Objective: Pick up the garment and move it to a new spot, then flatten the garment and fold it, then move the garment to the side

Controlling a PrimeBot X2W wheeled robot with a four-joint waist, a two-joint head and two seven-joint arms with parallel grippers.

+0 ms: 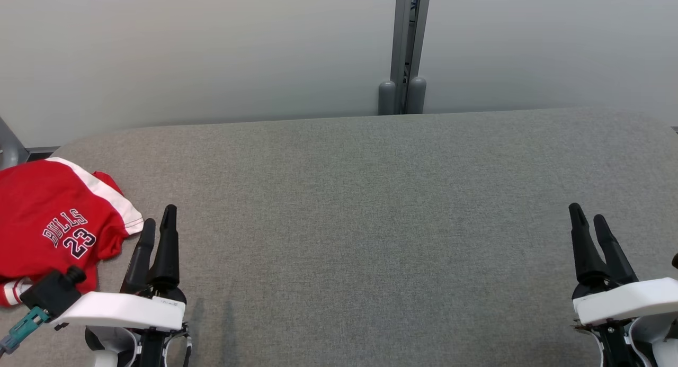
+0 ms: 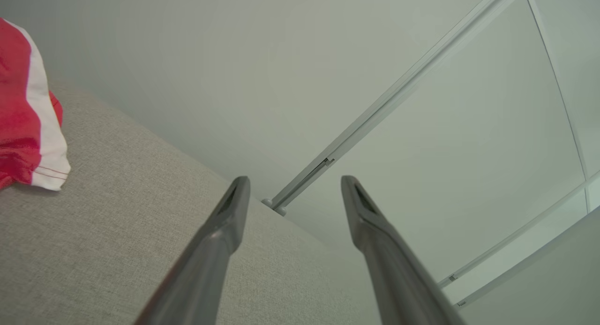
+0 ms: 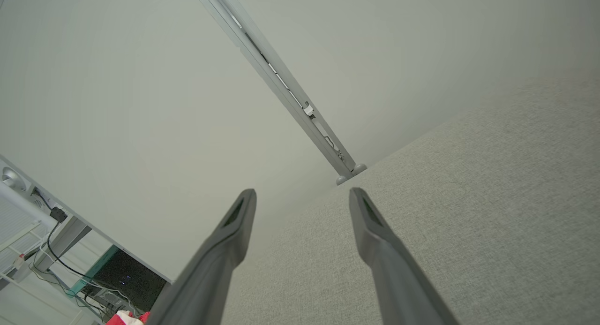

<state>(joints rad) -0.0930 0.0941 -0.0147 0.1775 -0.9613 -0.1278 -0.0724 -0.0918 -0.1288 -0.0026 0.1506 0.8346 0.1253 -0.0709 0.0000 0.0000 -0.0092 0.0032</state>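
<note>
Starting pickup: your left fingers (image 1: 167, 245) and right fingers (image 1: 582, 245) are standing spread, empty. The garment (image 1: 53, 224) is lying bunched at the desk (image 1: 371, 224) left edge, beside the left pair; be pinching its white-trimmed hem, possibly single-layer.

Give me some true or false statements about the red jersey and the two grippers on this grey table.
The red jersey lies on the left side of the table. True.
The left gripper is shut on the jersey. False: it is open, with nothing between its fingers.
The right gripper is open and empty. True.
The jersey lies folded at the middle of the table. False: it is rumpled, at the left.
</note>
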